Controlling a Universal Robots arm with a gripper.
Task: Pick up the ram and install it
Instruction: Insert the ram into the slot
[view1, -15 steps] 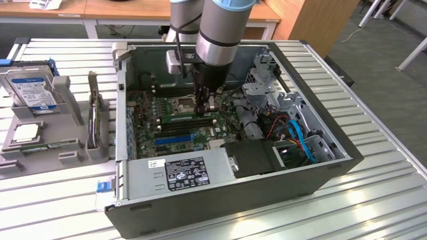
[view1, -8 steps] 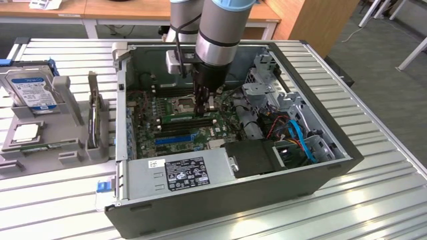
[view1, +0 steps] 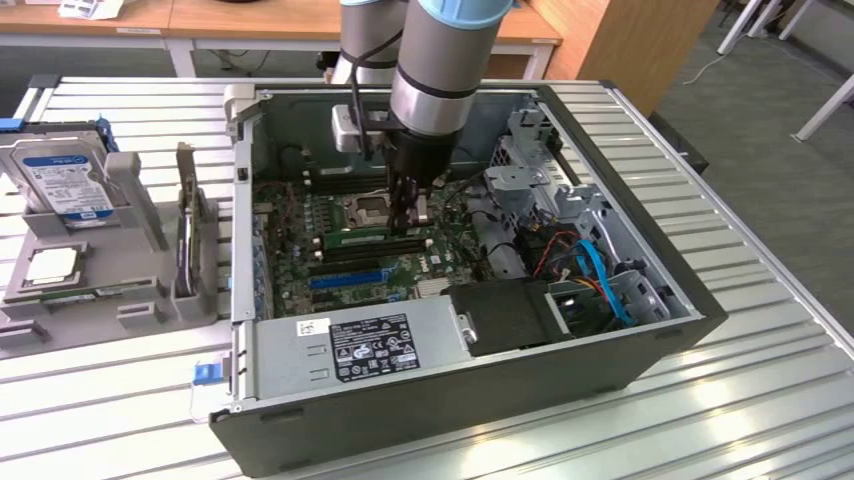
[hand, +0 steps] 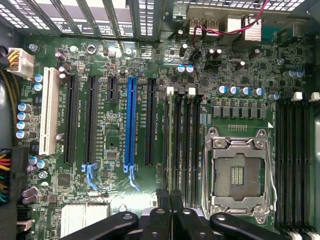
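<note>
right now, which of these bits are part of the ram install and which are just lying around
In the job: the ram, gripper shut on it, memory slots, open computer case.
Lying about: hard drive, expansion card, loose processor chip, all at the exterior view's left.

Arm (view1: 434, 60) cut by the exterior view's edge — gripper (hand: 168, 195) (black linkage) cropped in the wrist view.

Green motherboard (hand: 114, 117) is seen face-on. Blue slot (hand: 131, 120) mid-frame is flanked by black slots (hand: 71, 120), with a white slot (hand: 48, 110) beyond. CPU socket (hand: 240, 172) is set between two banks of memory slots (hand: 182, 140). Gripper (hand: 169, 199) is seen at frame edge, fingers drawn together over the bank nearer the blue slot.
</note>
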